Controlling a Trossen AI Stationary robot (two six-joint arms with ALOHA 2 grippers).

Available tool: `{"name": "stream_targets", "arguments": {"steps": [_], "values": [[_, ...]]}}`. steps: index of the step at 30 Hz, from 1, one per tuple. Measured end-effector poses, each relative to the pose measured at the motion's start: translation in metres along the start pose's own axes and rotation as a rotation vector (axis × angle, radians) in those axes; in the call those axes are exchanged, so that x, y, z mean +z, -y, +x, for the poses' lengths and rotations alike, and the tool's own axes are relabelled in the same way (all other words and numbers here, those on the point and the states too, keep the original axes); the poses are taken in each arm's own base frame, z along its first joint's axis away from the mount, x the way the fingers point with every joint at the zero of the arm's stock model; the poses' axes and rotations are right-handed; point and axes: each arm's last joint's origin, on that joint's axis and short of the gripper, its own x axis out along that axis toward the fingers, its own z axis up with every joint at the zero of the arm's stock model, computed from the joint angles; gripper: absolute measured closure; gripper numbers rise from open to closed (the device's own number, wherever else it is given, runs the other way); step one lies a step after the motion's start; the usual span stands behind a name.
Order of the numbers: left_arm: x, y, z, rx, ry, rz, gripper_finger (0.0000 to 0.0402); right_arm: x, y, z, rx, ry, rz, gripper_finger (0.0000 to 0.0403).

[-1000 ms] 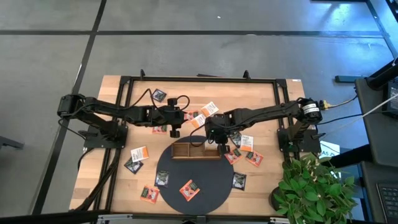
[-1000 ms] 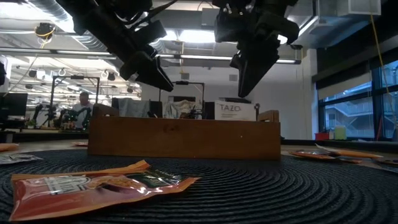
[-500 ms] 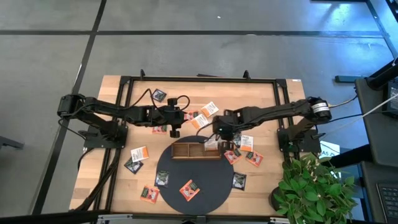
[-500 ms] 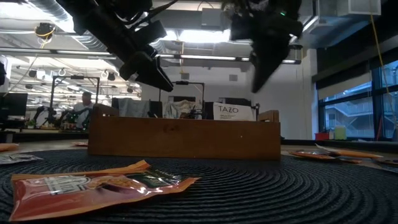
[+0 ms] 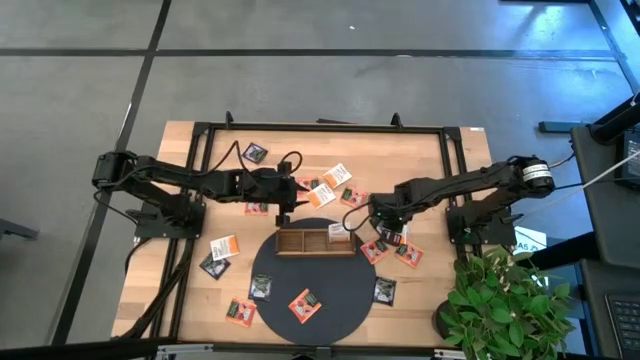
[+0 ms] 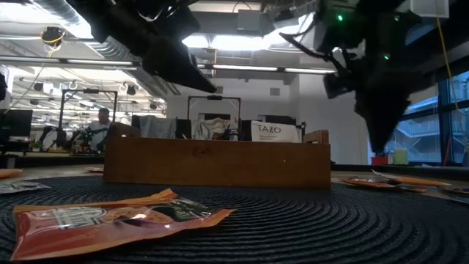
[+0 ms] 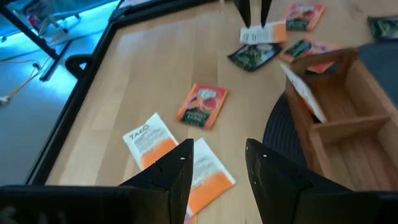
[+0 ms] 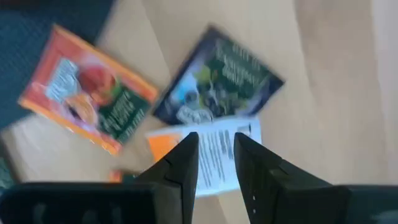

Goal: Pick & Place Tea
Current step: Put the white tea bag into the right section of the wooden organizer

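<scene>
Tea sachets lie flat over the wooden table and the round dark mat. The brown wooden tray stands on the mat's far edge. A white sachet leans upright in the tray's right compartment. My right gripper points down, open, just right of the tray. It hangs over a white-and-orange sachet, next to a black sachet and an orange-red one. My left gripper hangs open beyond the tray's left end, above two white-and-orange sachets. Nothing is between its fingers.
An orange-red sachet and a black one lie on the mat's near part. More sachets lie on the wood on both sides. A black frame rims the table. A potted plant stands at the near right corner.
My right gripper has gone from above the tray's right compartment toward the table's right edge and down. It has rolled about its own pointing line on the way and now hangs over the sachets beside the tray. My left gripper has stayed in place and tipped its fingertips slightly upward.
</scene>
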Motion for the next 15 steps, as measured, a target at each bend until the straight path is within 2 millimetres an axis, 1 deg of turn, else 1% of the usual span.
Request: {"name": "stream_targets", "arguments": {"steps": [5, 12, 15], "values": [[0.0, 0.0, 0.0, 0.003, -0.003, 0.0, 0.0258, -0.013, 0.0, 0.014, -0.008, -0.05, 0.014, 0.0298], [0.0, 0.0, 0.0, 0.005, -0.004, 0.0, 0.0258, -0.024, 0.004, 0.036, 0.001, -0.014, 0.027, 0.0298], [0.0, 0.0, 0.0, 0.005, -0.005, 0.0, 0.0258, -0.027, 0.005, 0.041, -0.009, 0.007, 0.03, 0.0298]]}}
